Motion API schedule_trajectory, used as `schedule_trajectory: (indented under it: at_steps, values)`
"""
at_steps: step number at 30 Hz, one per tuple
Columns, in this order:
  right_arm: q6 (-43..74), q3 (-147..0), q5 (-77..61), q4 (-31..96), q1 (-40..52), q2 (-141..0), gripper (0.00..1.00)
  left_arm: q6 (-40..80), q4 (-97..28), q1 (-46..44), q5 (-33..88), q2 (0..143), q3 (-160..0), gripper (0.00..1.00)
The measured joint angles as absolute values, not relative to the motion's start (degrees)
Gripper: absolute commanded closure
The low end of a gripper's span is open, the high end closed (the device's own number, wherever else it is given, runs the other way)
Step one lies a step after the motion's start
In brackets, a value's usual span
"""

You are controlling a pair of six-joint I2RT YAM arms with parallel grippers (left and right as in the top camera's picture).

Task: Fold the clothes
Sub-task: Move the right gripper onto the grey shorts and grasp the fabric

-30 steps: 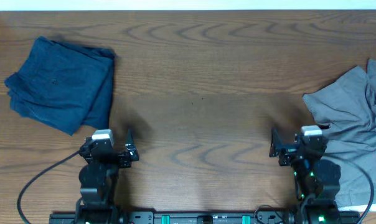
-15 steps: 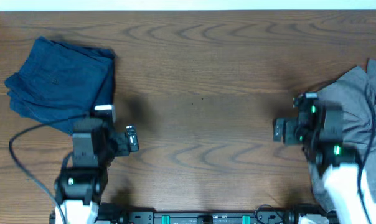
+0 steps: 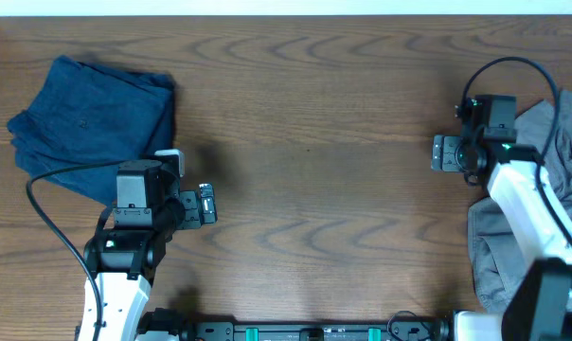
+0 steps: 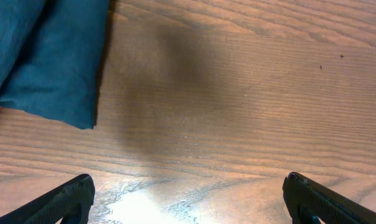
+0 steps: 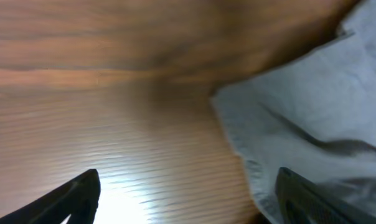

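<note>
The light grey shorts (image 3: 561, 161) lie crumpled at the table's right edge, partly under my right arm; their hem also shows in the right wrist view (image 5: 300, 112). My right gripper (image 3: 445, 152) is open and empty, just left of the shorts' edge; its jaws (image 5: 188, 199) hover over bare wood with the fabric by the right finger. My left gripper (image 3: 206, 204) is open and empty at the lower left; its jaws (image 4: 188, 202) hang over bare wood.
A folded dark navy-blue garment (image 3: 92, 125) lies at the back left, its corner in the left wrist view (image 4: 45, 56). The brown wooden table (image 3: 305, 142) lies between the two arms. Cables loop from both arms.
My right arm has moved away from the front edge toward the back, up to the left edge of the shorts. My left arm has shifted slightly forward and right. Both grippers stay open.
</note>
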State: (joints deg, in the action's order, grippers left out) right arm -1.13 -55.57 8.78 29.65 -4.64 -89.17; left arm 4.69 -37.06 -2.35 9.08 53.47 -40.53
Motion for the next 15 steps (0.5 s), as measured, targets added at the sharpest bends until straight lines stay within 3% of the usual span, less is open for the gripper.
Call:
schedule_trajectory:
  at_steps: [5, 9, 10, 11, 13, 14, 15]
  values:
    - [-1.26, -55.57, 15.59, 29.36, -7.42, -96.05, 0.07, 4.69, -37.08, -2.35, 9.08, 53.49, -40.53, 0.02]
    - [-1.48, -55.57, 18.00, 28.34, -9.32, -100.79, 0.24, 4.69, -37.06, -2.35, 9.08, 53.49, -40.53, 0.02]
    - [-1.54, -55.57, 18.41, 27.73, -9.76, -101.67, 0.30, 4.71, -37.06, -2.35, 9.08, 53.49, -40.53, 0.02]
    - [-1.28, -55.75, 18.68, 27.18, -10.11, -102.08, 0.44, 4.69, -37.06, -2.35, 9.08, 53.49, -40.53, 0.02]
    - [-0.40, -56.07, 19.44, 25.80, -10.76, -102.59, 0.82, 4.71, -37.06, -2.35, 9.08, 53.49, -40.53, 0.02]
    - [-0.08, -56.12, 19.59, 25.28, -11.09, -102.98, 0.95, 4.71, -37.06, -2.35, 9.08, 53.47, -40.53, 0.02]
    - [0.45, -56.12, 19.53, 24.86, -11.33, -103.39, 0.99, 4.71, -37.04, -2.35, 9.08, 53.49, -40.53, 0.02]
